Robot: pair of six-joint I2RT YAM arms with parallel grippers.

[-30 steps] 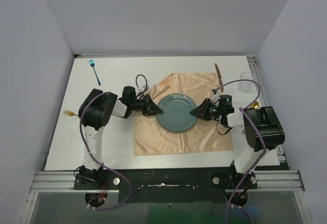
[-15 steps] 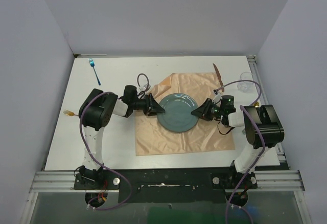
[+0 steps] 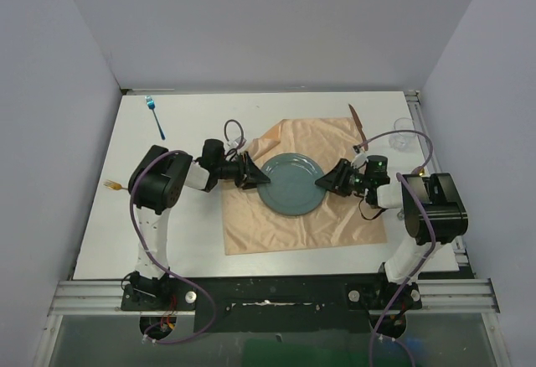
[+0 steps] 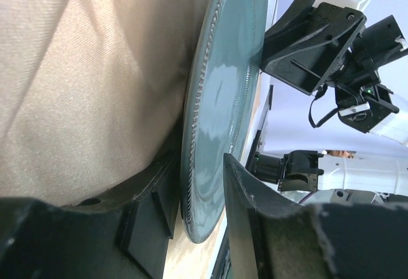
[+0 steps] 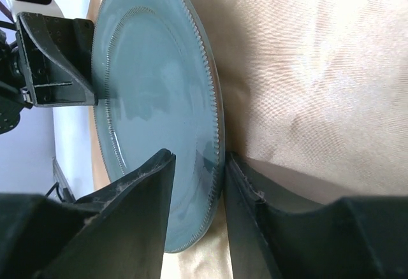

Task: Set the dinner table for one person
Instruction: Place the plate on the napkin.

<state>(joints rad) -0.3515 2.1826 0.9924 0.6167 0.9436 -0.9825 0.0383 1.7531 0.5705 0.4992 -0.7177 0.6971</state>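
- The dinner table (image 3: pixel 234 105) lay under everything, white and rail-edged. A peach cloth (image 3: pixel 327 224) was spread right of its middle, and a grey-green plate (image 3: pixel 290 183) sat near the middle of that cloth.
- You had the left gripper (image 3: pixel 261 179) at the plate's left rim and the right gripper (image 3: pixel 322 182) at its right rim, facing each other across it.
- Both claws stood parted astride the rim, one finger over the plate and one low against the cloth. In each wrist view, bare plate showed between the upper finger and the edge, so neither looked clamped.
- The main risk, as I judge it, was the low fingers. If you pulled either arm straight back, that finger could catch the rim or the cloth, dragging the plate off-centre or rucking the fabric.
- The cloth lay creased and slightly skewed, so a snag would worsen it.
- If one arm backed off before the other, the plate could slide sideways.
- The blue utensil (image 3: pixel 154 116), the gold fork (image 3: pixel 112 186) and the brown utensil (image 3: pixel 358 124) lay well apart from the plate, so the setting was not yet done.
- Both arms were folded low, with forearms near level and wrists pointing inward at the plate.
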